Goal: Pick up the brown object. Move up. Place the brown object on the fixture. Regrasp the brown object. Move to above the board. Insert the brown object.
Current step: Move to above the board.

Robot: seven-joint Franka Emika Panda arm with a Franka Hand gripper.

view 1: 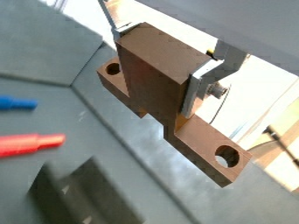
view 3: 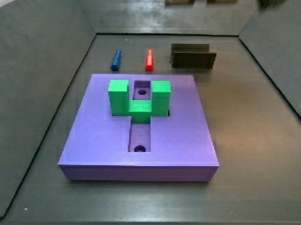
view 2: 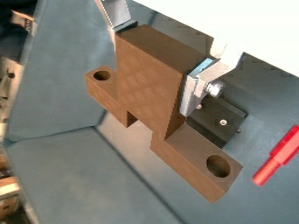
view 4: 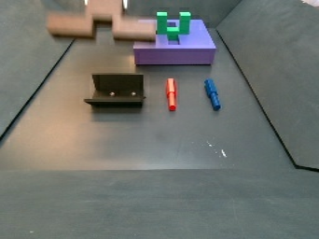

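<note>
My gripper (view 1: 158, 66) is shut on the raised middle block of the brown object (view 1: 222, 149), a wood-coloured bar with a round hole at each end. Both wrist views show it, and the silver fingers (view 2: 197, 86) press on the block's two sides. In a side view the brown object (view 4: 93, 25) hangs high in the air, above and behind the fixture (view 4: 115, 90). The fixture (view 3: 194, 57) is a dark box-like holder on the floor. The purple board (view 3: 177, 132) carries a green block (view 3: 139, 97) over its central groove.
A red peg (view 4: 171, 93) and a blue peg (view 4: 212, 93) lie side by side on the floor beside the fixture. They also show in a wrist view, red (view 1: 30, 143) and blue (view 1: 14, 102). Sloping grey walls enclose the floor.
</note>
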